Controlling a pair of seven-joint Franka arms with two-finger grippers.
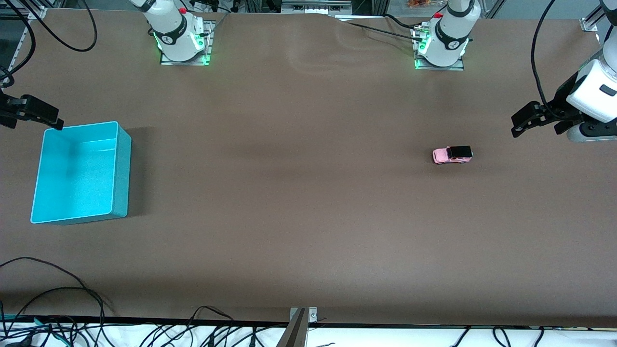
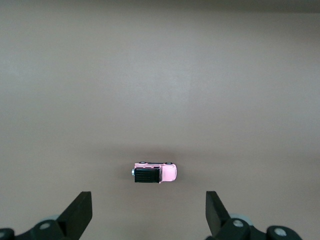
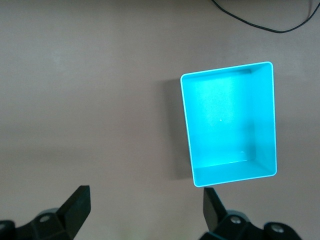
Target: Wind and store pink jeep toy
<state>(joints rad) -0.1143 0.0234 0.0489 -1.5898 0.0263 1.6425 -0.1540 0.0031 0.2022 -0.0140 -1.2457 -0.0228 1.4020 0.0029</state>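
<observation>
Nothing done yet: pink jeep toy (image 1: 452, 155) sits untouched on table, well apart from empty teal bin (image 1: 121, 168), w/ left gripper (image 1: 523, 122) & right gripper (image 1: 41, 115) both spread wide, holding nothing.

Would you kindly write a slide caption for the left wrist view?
Open left gripper hovering above the brown table, pink jeep toy on its wheels between the fingertips.

The front camera looked down from high across the brown table (image 1: 308, 217), facing both bases. The left wrist camera looked down on the tiny pink black-roofed toy jeep (image 2: 155, 173), the right on the teal plastic bin (image 3: 265, 120); the front view shared both.
</observation>
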